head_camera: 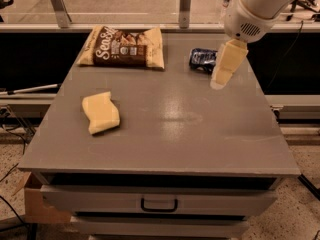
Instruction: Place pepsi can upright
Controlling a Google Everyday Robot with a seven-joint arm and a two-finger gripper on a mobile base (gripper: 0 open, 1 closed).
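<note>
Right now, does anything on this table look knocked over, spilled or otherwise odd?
Yes: the pepsi can lies on its side at the far right of the table, not upright. The hand hangs at its right end. No spill shows; the chip bag and yellow sponge lie flat.
</note>
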